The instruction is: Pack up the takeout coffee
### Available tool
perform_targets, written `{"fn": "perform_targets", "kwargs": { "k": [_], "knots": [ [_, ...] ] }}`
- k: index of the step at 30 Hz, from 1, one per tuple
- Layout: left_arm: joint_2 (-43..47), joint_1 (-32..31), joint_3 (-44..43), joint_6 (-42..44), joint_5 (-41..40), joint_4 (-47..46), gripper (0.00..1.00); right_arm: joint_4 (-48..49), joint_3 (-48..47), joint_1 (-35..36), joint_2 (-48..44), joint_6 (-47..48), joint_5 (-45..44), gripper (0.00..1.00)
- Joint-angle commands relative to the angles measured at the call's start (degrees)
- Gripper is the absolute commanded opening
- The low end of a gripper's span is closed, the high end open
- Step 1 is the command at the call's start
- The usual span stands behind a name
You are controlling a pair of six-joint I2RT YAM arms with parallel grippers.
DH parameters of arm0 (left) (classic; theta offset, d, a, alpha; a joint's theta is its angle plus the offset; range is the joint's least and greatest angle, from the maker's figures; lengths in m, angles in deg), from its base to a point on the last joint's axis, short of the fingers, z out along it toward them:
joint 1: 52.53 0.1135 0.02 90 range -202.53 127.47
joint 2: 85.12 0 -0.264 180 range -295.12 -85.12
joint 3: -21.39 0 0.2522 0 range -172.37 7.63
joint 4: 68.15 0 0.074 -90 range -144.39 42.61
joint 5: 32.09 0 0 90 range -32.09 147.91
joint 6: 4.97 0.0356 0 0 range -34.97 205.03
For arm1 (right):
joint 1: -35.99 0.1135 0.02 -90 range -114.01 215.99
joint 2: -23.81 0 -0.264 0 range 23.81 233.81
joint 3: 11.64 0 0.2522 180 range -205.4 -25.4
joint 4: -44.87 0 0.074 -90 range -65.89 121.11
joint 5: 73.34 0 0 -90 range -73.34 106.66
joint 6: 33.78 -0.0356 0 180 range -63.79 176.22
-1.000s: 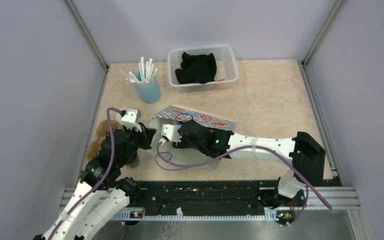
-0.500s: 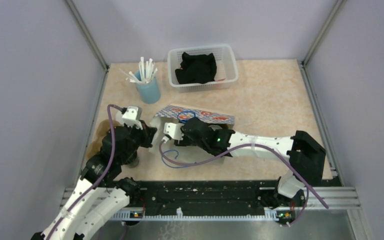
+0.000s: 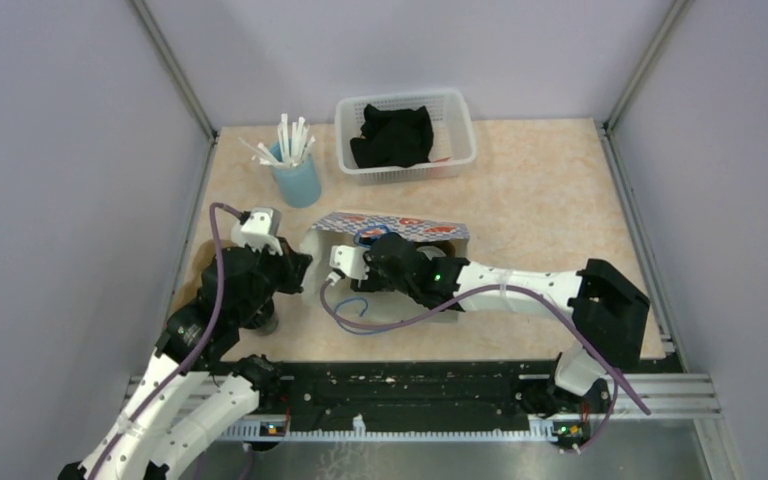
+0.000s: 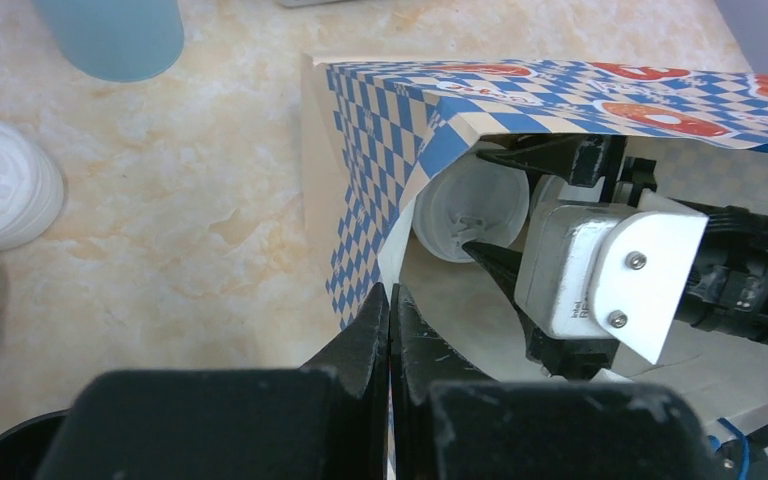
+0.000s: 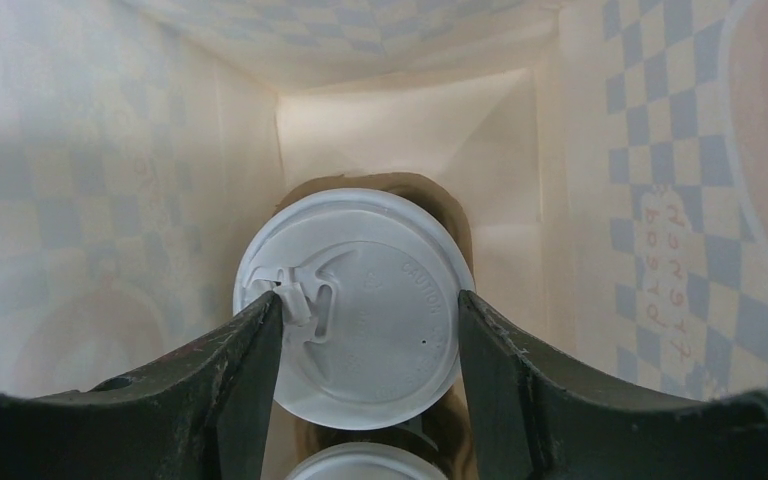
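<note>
From above, the blue-checked paper bag [image 3: 400, 230] stands upright at mid-table. Bare tabletop [image 3: 550, 190] stretches to its right, while a blue tumbler of straws [image 3: 296, 178] and a clear basket [image 3: 460, 150] stand beyond its far edge. The left gripper [image 3: 296, 272] sits at the bag's left end, and the right arm [image 3: 500, 285] reaches in along its near side. In the left wrist view, the left gripper is clamped on the rim of the bag's open edge, holding it lifted. A stack of white lids [image 4: 0, 195] lies well to the bag's left. Inside, the right gripper [image 4: 472, 200] is above a coffee cup [image 4: 445, 215]. In the right wrist view, its two fingers [image 5: 245, 370] hang open over that cup's white lid, not grasping it. The cup sits in a brown pulp carrier [image 5: 455, 215] with a second lid [image 5: 365, 465] below. The bag's end wall is just behind, the left wall close, and the right wall has more room.
</note>
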Motion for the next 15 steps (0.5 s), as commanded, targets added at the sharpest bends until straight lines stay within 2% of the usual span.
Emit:
{"fn": "perform_targets", "kwargs": {
  "k": [1, 9, 15],
  "knots": [
    [-2.45, 0.04, -5.96, -3.80, 1.36, 4.64, 0.00, -0.72, -1.27, -0.72, 0.88, -0.12, 2.39, 0.60],
    [-6.13, 0.05, -11.44, -8.67, 7.53, 11.78, 0.00, -7.38, -4.68, -0.78, 1.68, -3.22, 6.81, 0.60],
    [-6.32, 0.06, -14.57, -11.55, 6.10, 15.38, 0.00, -12.96, -7.09, -1.96, 2.96, -6.94, 14.81, 0.61]
  ]
}}
